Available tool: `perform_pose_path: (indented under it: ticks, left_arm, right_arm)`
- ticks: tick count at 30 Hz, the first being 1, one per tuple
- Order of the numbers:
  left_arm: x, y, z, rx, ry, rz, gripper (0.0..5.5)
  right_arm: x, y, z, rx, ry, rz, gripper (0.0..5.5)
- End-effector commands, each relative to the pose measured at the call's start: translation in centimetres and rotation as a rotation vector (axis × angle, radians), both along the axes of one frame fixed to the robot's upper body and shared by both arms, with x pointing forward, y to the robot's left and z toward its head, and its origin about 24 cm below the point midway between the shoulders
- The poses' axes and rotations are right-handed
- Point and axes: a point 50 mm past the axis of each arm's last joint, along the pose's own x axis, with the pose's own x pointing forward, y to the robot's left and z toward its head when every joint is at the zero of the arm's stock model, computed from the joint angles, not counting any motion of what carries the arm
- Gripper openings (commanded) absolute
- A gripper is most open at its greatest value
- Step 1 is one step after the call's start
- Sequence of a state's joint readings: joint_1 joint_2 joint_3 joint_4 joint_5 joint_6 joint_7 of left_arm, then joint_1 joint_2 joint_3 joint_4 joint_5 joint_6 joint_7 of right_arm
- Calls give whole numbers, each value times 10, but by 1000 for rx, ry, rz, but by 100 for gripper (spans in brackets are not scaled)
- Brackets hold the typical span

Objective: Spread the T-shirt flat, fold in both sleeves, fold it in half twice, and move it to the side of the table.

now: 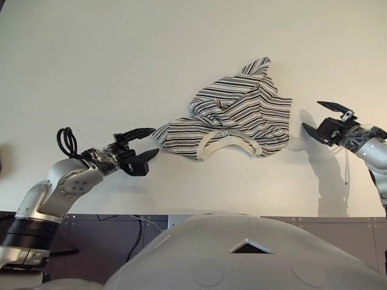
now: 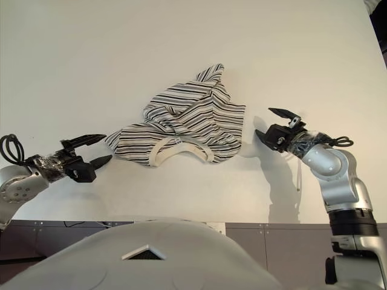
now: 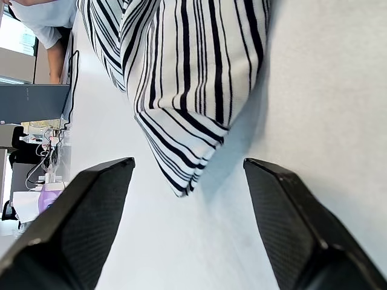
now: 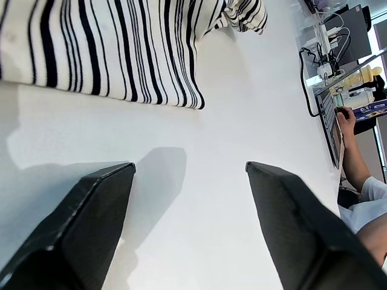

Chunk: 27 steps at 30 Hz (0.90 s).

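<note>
A black-and-white striped T-shirt [image 1: 233, 112] lies crumpled in a heap at the middle of the white table [image 1: 121, 54], its cream collar [image 1: 227, 140] facing the near edge. My left gripper [image 1: 147, 142] is open just to the left of the shirt's left corner [image 3: 184, 181], fingers [image 3: 84, 211] apart on either side of that corner, not touching it. My right gripper [image 1: 319, 116] is open a short way to the right of the shirt's right edge [image 4: 145, 66], with bare table between its fingers [image 4: 302, 223].
The table's near edge [image 1: 181, 215] runs beneath both arms. A desk with monitors and cables [image 4: 338, 54] stands beyond the table's far side.
</note>
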<state>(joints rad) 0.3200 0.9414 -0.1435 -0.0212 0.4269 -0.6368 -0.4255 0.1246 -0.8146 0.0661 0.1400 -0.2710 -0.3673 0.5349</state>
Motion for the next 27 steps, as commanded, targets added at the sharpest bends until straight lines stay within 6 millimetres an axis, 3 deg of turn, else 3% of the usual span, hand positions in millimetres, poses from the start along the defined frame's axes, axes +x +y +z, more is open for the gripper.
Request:
perform_pose_path:
  ticks: [1,6,10,13,18,27]
  left_arm:
    - [-12,-8,-21,23,97,-30,337]
    - [-6,-15,-18,-10,27,-24,337]
    - [15,-15,-10,-3,-163,-11,337]
    - [19,-18,-2,-30,-265,-17,337]
    - [9,-21,5,-85,-284,-49,337]
    - [20,-15,15,-130,-350,50,337]
  right_arm:
    - [2,1,-5,-13,31,10,340]
    - [8,2,-6,-7,22,8,340]
    - [8,7,-10,18,22,0,340]
    - [7,6,-12,19,31,-3,340]
    - [2,1,-16,7,52,-6,340]
    - [-6,3,-22,8,68,-15,340]
